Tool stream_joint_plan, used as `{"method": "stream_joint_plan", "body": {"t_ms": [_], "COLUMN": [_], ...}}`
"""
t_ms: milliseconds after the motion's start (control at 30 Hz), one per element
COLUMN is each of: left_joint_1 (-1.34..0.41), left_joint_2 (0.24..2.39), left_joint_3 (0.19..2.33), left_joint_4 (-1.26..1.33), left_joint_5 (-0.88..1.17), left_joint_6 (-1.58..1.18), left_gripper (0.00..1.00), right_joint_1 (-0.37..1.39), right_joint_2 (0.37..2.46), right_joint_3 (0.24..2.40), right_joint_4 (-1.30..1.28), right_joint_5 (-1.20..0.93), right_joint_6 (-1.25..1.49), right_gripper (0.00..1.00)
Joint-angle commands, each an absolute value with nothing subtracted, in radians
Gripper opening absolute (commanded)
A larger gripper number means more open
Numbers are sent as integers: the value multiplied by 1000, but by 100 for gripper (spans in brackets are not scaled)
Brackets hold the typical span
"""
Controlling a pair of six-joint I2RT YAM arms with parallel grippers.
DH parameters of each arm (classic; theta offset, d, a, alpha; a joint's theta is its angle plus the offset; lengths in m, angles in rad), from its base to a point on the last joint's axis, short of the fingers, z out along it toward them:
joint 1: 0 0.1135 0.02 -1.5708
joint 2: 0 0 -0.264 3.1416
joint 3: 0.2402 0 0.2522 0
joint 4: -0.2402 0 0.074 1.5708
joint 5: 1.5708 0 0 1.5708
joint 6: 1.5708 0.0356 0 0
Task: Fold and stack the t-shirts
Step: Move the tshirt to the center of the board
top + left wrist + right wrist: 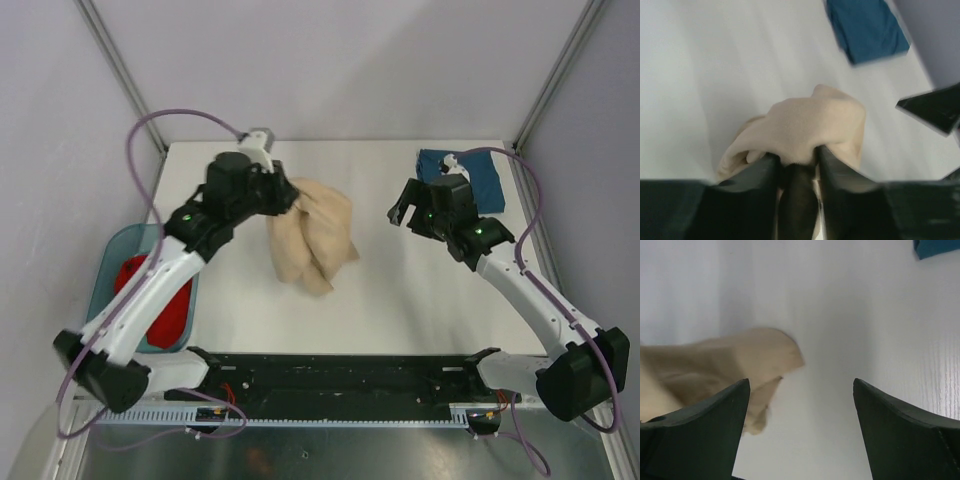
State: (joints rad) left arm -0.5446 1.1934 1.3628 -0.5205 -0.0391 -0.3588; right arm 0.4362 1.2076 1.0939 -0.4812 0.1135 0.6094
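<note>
left gripper (797, 157) pinches the bunched tan shirt (815, 125), right gripper (800, 385) wide open beside it; a weak pinch could drop it crumpled below

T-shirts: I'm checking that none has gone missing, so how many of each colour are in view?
tan shirt: 1
blue shirt: 1
red shirt: 1
Total: 3
</note>
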Motion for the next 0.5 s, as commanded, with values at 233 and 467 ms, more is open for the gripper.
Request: {"method": "stream_joint_plan", "body": {"t_ms": [233, 467], "left_joint_1": [-569, -497], "left_joint_2": [1311, 1190], "left_joint_3": [1252, 1036], "left_joint_4": [-454, -492], "left_joint_5": [12, -124], "left_joint_6": [-409, -505], "left_gripper": [90, 75], "right_joint_1": [553, 680], "right_joint_2": [1280, 1335], "right_joint_3": [1100, 1090], "right_joint_4": [-533, -488], "right_joint_5": [188, 176], "right_joint_6": [616, 643], "right_gripper": [89, 85]}}
